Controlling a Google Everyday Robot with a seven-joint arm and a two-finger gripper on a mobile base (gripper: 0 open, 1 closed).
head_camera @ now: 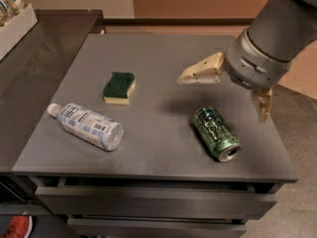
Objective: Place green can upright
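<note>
Camera view: the gripper point(222, 99) hangs over the worktop point(163, 53) with its jaws spread wide and nothing between them, while the green can point(216, 133) lies on its side.

One jaw points out to the left and the other points down at the right. The green can rests on the worktop just below the gap between them, touching neither, and its silver end is turned toward the near right edge. Out beyond the left-pointing jaw, a green-topped yellow sponge point(119, 87) sits flat. Further left and nearer the front edge than the jaws, a clear plastic bottle point(86, 126) lies on its side, with its white cap toward the far left. Both are well apart from the can.
</note>
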